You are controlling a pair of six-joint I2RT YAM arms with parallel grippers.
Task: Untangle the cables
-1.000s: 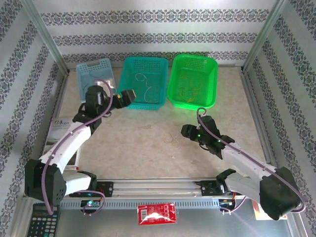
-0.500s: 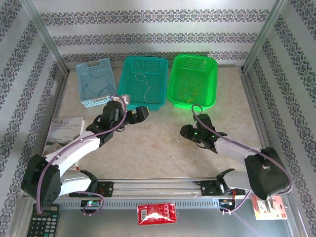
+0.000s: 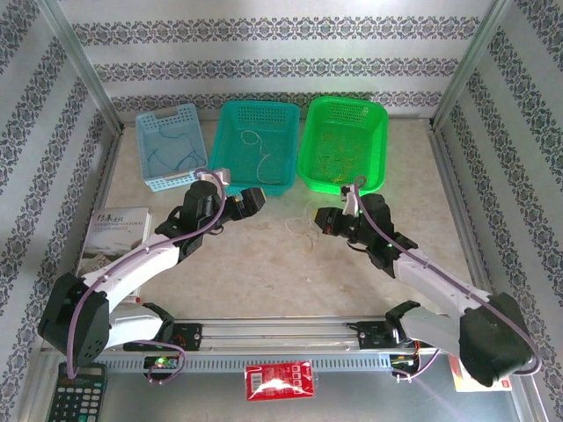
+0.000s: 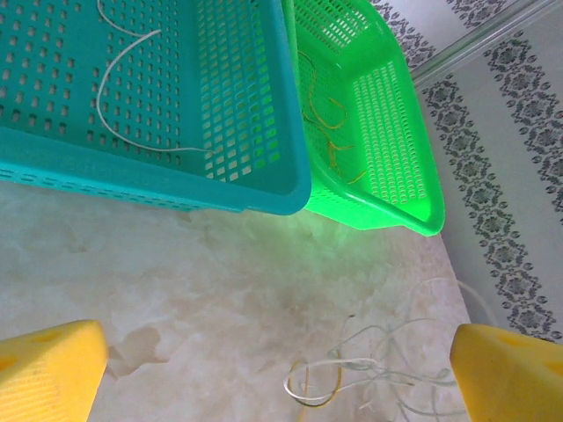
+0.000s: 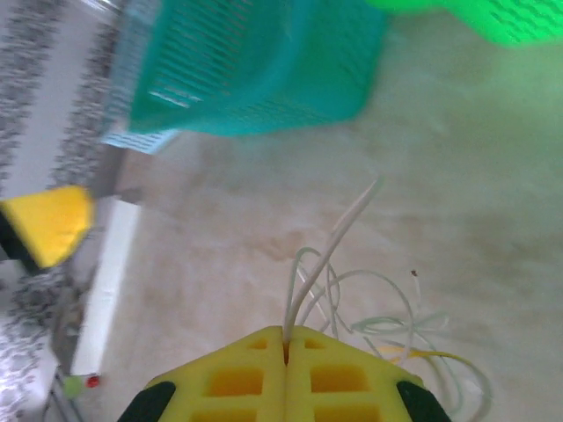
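A small tangle of white and yellow-orange cables (image 3: 303, 230) lies on the table between the two arms, seen closer as the tangle (image 4: 369, 378) with a yellow loop in it. My right gripper (image 3: 324, 220) is shut on a white strand (image 5: 339, 237) that rises from its closed tips (image 5: 286, 332); the other strands (image 5: 387, 316) trail beside it. My left gripper (image 3: 251, 200) stands open to the left of the tangle, its yellow fingers (image 4: 44, 369) wide apart, nothing between them.
Three baskets stand at the back: a light blue basket (image 3: 171, 145) with blue strands, a teal basket (image 3: 258, 145) with a white strand (image 4: 132, 132), and a green basket (image 3: 343, 141) with yellow strands. A book (image 3: 119, 230), a calculator (image 3: 75, 396) and a red card (image 3: 280, 382) lie near the front.
My left gripper came down from the teal basket toward the table's middle. My right gripper shifted back and left with the white strand, dragging the tangle along.
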